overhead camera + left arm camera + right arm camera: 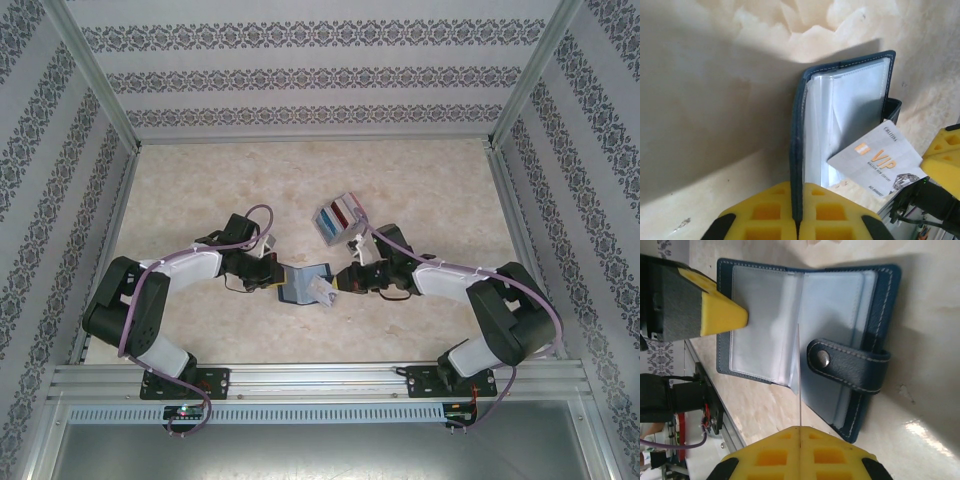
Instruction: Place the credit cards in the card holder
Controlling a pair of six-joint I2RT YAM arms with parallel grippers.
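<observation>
Our left hand (797, 207) is closed tight on one cover of the holder (850, 95), so it stands open on the counter (700, 100). Our right hand (800, 442) pinches a white card (875, 162), its corner at the clear sleeves (760, 315), so we can slide it in. Other cards (338, 213) sit close by.

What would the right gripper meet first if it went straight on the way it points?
Likely the clear sleeves of the open navy-blue card holder; the thin pale plastic card pinched edge-on in its fingers would touch first.
</observation>
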